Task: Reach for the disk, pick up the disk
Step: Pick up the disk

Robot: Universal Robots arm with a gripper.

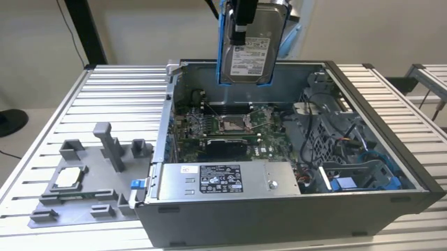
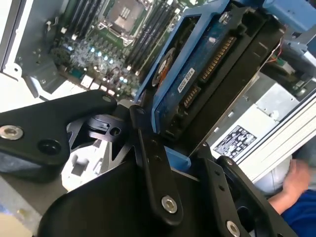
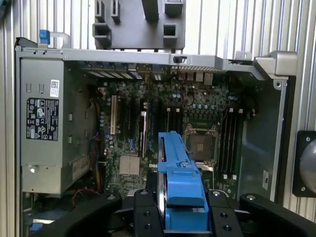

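Pickup looks done: gripper (image 1: pixel 241 21) jaws are closed on the disk (image 1: pixel 253 49), which hangs upright, clear above the open computer case (image 1: pixel 391 172). Any further move calls for a firm, steady hold.

Your tool (image 2: pixel 170 143) is matte black throughout: flat, plate-like linkage bars with rounded ends, pinned by silver round-head screws at the joints. In the exterior view its black finger (image 1: pixel 241 23) looks thick and blocky, with a stepped tip.
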